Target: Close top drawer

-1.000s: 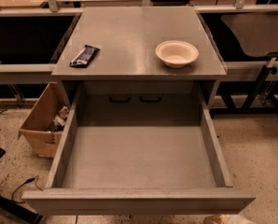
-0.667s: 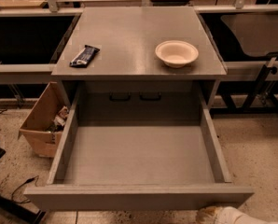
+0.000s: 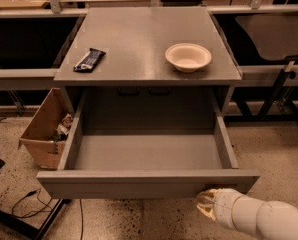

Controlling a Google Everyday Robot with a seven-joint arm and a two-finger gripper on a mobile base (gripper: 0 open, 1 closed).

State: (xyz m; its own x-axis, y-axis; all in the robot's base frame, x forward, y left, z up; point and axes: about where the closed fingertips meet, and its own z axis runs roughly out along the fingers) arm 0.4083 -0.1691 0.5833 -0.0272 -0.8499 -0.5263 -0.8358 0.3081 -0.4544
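The top drawer (image 3: 148, 183) is a wide grey drawer pulled far out of the cabinet, its box interior bare. Its flat front faces me at the bottom of the camera view. My gripper (image 3: 207, 204) comes in from the lower right on a white arm. Its cream tip sits just below and against the right part of the drawer front. The two lower drawers are hidden behind the open drawer.
On the cabinet top (image 3: 139, 34) lie a dark snack bar (image 3: 89, 59) at the left and a cream bowl (image 3: 188, 56) at the right. A cardboard box (image 3: 45, 129) with clutter stands on the floor to the left. Cables (image 3: 24, 204) lie on the floor at the lower left.
My arm has come into view from the lower right and reached the drawer front's right part. The drawer looks less far open than before.
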